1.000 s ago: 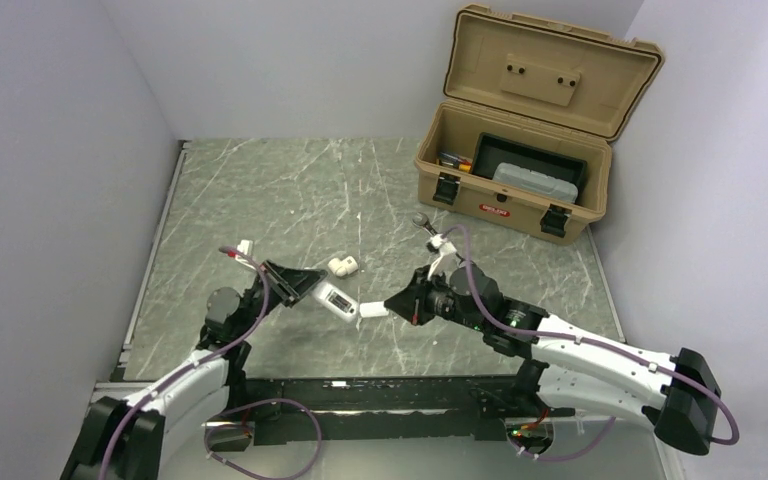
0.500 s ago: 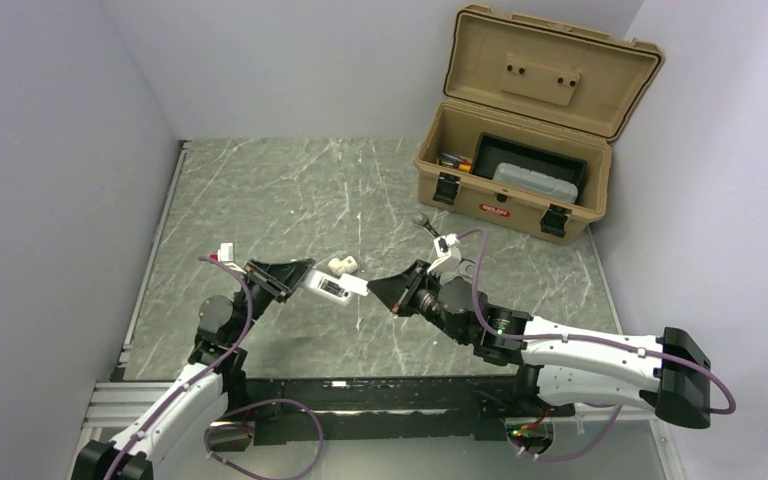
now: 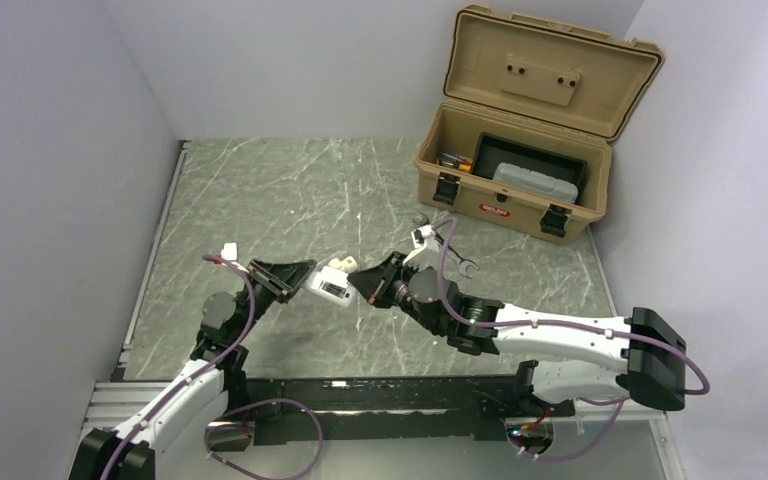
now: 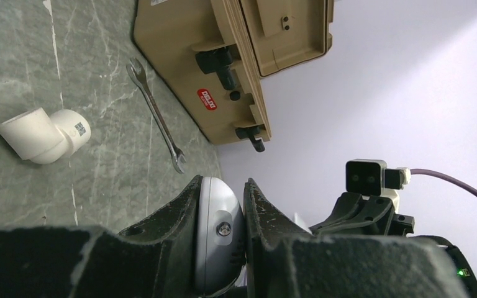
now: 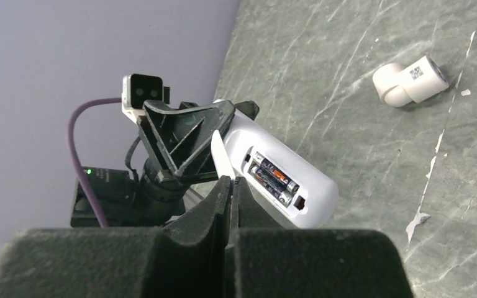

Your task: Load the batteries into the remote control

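My left gripper is shut on the white remote control and holds it above the table. In the left wrist view the remote's rounded end sits between the fingers of this gripper. In the right wrist view the remote shows its open back, with two dark batteries lying side by side in the compartment. My right gripper is shut on a thin white battery cover, right beside the compartment. In the top view this gripper is almost touching the remote.
A white pipe fitting lies on the table just behind the remote; it also shows in the left wrist view and the right wrist view. A silver wrench lies near the open tan toolbox.
My right gripper has moved left with the white cover until it is at the remote. My left gripper has shifted the remote slightly up and back.
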